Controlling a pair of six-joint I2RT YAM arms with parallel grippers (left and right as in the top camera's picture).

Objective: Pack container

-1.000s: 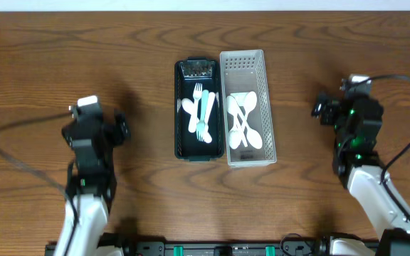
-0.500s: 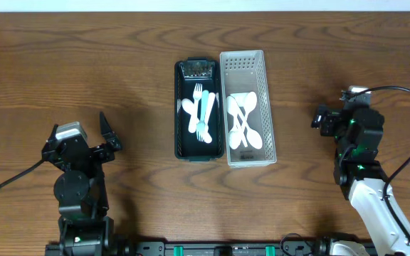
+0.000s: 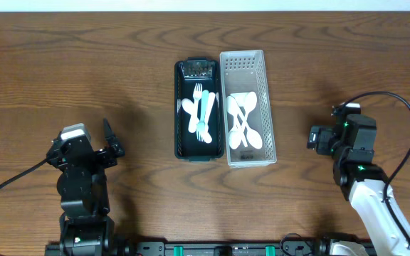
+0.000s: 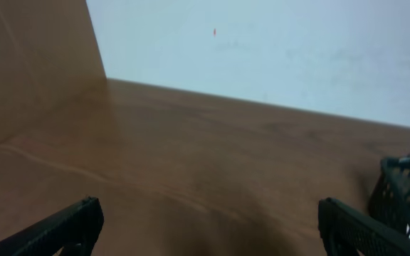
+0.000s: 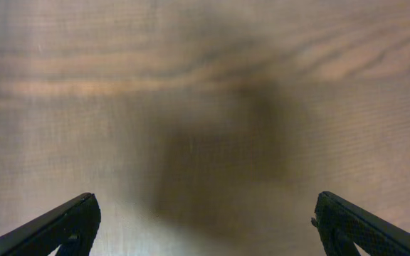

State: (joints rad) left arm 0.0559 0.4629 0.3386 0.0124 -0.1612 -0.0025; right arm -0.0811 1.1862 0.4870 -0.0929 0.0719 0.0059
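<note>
Your left gripper [image 4: 208, 217] and right gripper [image 5: 205, 213] both stand spread and empty, well apart from the packing at mid-table [image 3: 62, 64]. Forks [image 3: 203, 114] lie in the black tray [image 3: 177, 107], spoons [image 3: 242, 121] in the white basket [image 3: 267, 107] just beside it. Nothing lies loose, so packing looks done. Any further move calls for a long reach inward.

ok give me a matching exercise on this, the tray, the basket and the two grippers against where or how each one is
1 black tray
2 white basket
3 left gripper
4 right gripper

A open, right of the basket
B holds only white spoons
C holds a teal utensil
D open, left of the tray

Pairs: 1-C, 2-B, 3-D, 4-A
</note>
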